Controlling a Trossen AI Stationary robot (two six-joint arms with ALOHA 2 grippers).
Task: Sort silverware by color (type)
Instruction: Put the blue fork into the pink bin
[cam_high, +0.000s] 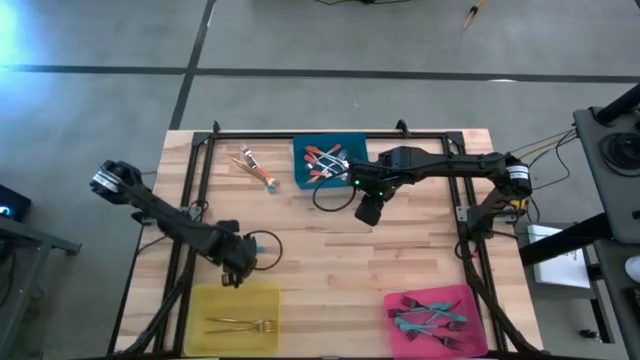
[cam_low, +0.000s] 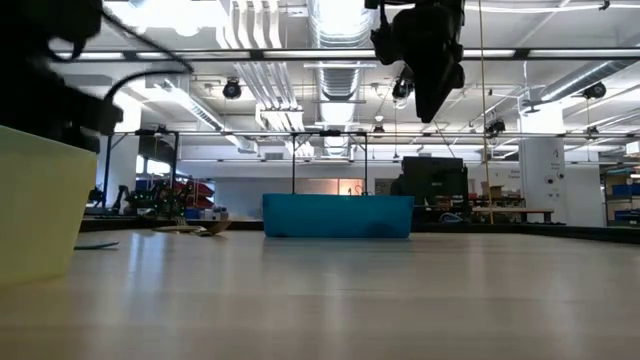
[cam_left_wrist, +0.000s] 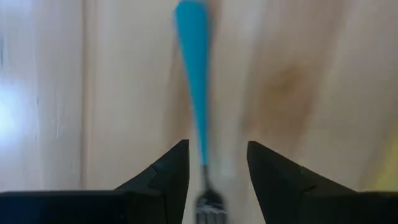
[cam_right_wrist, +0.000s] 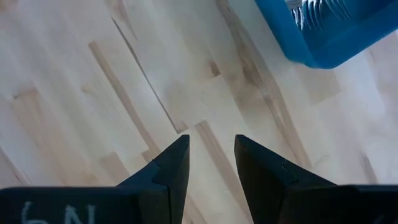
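Between the left gripper's parted fingers lies a teal-handled fork on the table (head nearest the wrist, handle pointing straight away). Farther off, the right gripper hovers unclenched, empty, beside the blue bin.

A teal-handled fork lies flat on the wood between the left gripper's parted jaws, its silver head nearest the jaw roots and its handle running out past the tips. Red-handled forks are heaped just beside the right gripper, behind its jaws. Teal forks, a gold fork and a few loose forks lie well apart from both.
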